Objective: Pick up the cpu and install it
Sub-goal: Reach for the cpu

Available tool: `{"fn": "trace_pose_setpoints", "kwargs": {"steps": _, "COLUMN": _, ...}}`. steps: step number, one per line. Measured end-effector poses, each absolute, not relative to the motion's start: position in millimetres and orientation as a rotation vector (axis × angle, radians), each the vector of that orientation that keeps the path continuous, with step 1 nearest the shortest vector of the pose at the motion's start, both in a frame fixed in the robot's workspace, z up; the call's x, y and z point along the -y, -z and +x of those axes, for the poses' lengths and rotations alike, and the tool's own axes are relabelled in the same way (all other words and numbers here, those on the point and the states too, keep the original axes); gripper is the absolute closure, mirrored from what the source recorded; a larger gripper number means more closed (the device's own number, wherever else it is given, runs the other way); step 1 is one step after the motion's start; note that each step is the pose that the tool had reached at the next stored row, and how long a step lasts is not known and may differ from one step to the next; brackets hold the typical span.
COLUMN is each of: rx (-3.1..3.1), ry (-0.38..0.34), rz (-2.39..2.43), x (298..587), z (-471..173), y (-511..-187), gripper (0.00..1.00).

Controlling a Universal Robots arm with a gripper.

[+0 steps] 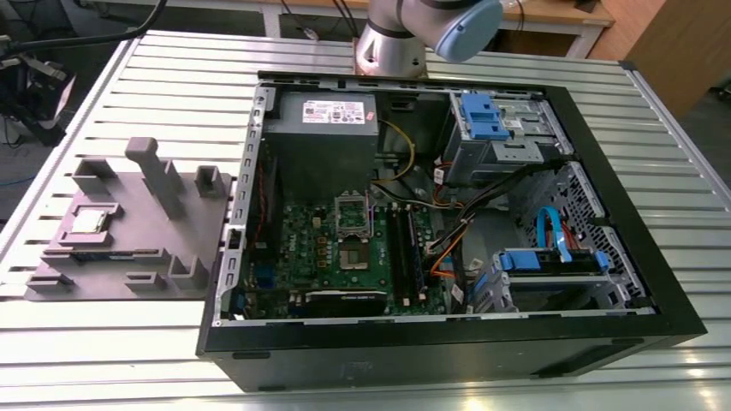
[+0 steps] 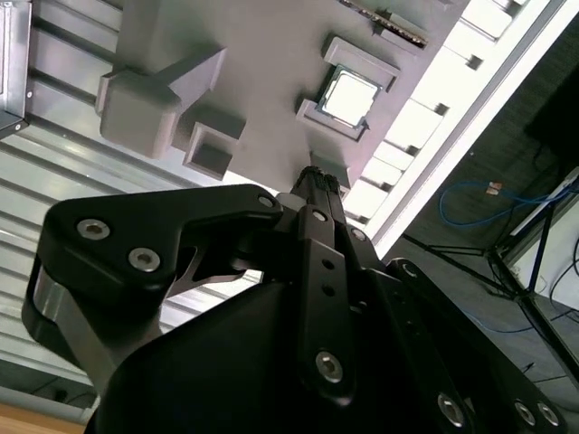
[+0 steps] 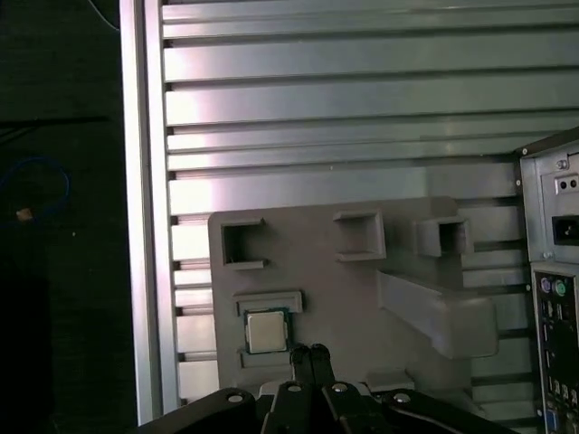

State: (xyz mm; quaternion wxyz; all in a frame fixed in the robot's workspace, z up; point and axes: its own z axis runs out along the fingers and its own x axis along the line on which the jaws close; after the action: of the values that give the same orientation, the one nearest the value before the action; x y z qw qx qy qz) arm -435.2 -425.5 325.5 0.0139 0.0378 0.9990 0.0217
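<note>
Cpu (image 3: pixel 267 332) sits in grey tray (image 3: pixel 362 298), claw (image 3: pixel 310 354) closed nearby.

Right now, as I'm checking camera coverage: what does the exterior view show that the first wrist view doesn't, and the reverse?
Exterior view, not first wrist: the inside of the open computer case, with the green board and its socket, and the arm. First wrist view, not exterior: the tool, shut, pointed at the tray near the chip, and the case's rear ports. Both: the chip in its pocket on the grey tray, on the slatted table.
</note>
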Motion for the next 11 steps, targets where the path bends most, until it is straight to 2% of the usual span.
{"fn": "trace_pose_setpoints", "kwargs": {"steps": 11, "rx": -3.111, "ry": -0.068, "rz": 0.118, "x": 433, "z": -446, "y": -313, "gripper": 0.89}}
